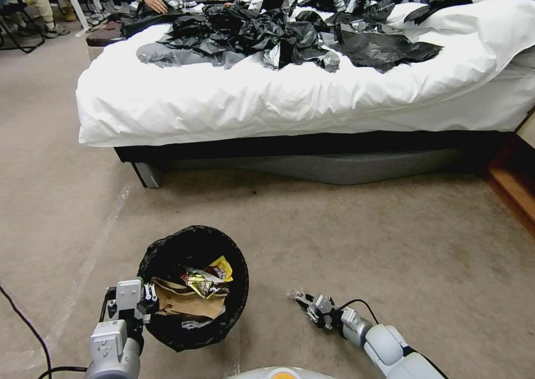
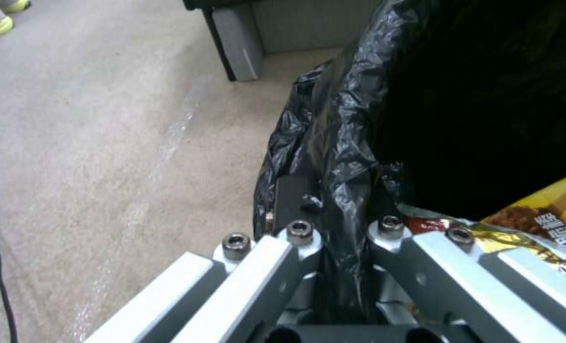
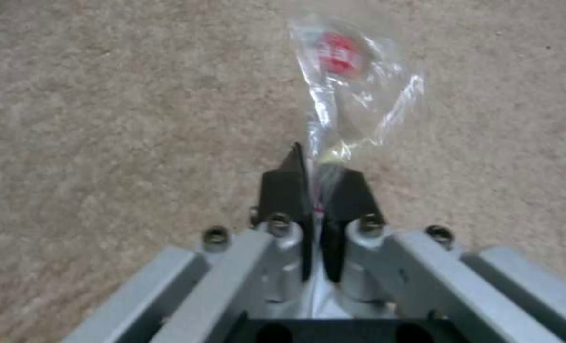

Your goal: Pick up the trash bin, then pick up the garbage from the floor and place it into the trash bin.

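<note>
I am looking down on beige carpet (image 1: 345, 239), worn and streaked, with a low bed (image 1: 301, 100) across the far side under a white duvet strewn with black plastic sheets (image 1: 290, 33); a dark cable (image 1: 25, 323) trails over the floor outboard of my left arm; my left gripper (image 1: 146, 301) sits low at the near left, wrist level, its fingers clamped on the left rim of the trash bin (image 1: 192, 287), one finger (image 2: 292, 190) outside the black liner and the other inside, so the bin hangs to the right of that hand; inside it, just beyond the fingers, lie a crumpled brown paper bag (image 1: 186, 304) and yellow snack wrappers (image 1: 214, 276); well to the right of the bin, my right gripper (image 1: 305, 302) reaches forward and inward close over the carpet, fingers pressed together on a clear plastic packet (image 3: 349, 85) with a red label, which sticks out past the fingertips toward the bin.
</note>
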Motion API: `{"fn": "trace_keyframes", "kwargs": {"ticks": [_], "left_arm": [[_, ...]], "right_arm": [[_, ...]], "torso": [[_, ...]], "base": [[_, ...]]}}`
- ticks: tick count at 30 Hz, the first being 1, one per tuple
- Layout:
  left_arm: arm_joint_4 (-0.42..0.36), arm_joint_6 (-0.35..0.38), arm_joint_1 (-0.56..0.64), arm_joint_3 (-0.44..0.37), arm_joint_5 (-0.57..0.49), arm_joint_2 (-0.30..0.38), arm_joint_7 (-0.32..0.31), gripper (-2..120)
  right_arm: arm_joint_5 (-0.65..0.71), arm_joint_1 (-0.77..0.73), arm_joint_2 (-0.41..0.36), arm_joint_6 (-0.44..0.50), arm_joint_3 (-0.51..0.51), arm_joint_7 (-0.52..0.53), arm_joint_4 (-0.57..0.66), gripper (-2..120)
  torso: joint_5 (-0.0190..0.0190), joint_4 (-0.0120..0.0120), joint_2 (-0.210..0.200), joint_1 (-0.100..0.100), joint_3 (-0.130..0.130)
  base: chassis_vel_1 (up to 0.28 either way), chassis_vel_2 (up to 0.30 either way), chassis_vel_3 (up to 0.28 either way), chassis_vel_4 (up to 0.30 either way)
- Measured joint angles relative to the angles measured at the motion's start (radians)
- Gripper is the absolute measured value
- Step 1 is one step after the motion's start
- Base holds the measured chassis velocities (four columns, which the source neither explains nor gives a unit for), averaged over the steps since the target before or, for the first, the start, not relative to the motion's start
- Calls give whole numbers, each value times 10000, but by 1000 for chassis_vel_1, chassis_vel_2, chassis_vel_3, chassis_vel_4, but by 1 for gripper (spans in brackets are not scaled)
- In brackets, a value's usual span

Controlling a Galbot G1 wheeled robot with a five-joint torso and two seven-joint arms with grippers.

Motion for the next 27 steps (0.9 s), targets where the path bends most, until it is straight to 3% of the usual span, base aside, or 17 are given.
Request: {"fn": "trace_keyframes", "kwargs": {"ticks": [13,16,20,21,23,26,27], "left_arm": [[132,58,-126,68,-10,28,0,0],[164,73,-146,85,-10,47,1,0],[189,186,-203,213,-10,94,7,0],[189,186,-203,213,-10,94,7,0],[190,230,-243,289,1,95,7,0],[191,248,-257,345,13,92,11,0],[192,267,-260,380,12,89,17,0]], "right_arm": [[574,-99,-150,287,87,424,678,0],[1075,-250,-289,428,103,537,1623,0],[2092,-348,-787,696,144,588,4527,0],[2092,-348,-787,696,144,588,4527,0],[2447,-264,-1080,659,77,600,6047,0],[2737,-203,-1313,552,-91,640,7079,0],[2977,-163,-1508,422,-374,730,7942,0]], "torso": [[3,0,0,0,1],[4,2,0,0,0],[-1,2,0,0,1],[-1,2,0,0,1],[1,2,0,1,0],[-5,3,0,0,0],[3,1,0,0,0]], "base": [[0,0,0,0],[0,0,0,0],[0,0,0,0],[0,0,0,0],[0,0,0,0],[0,0,0,0],[0,0,0,0]]}}
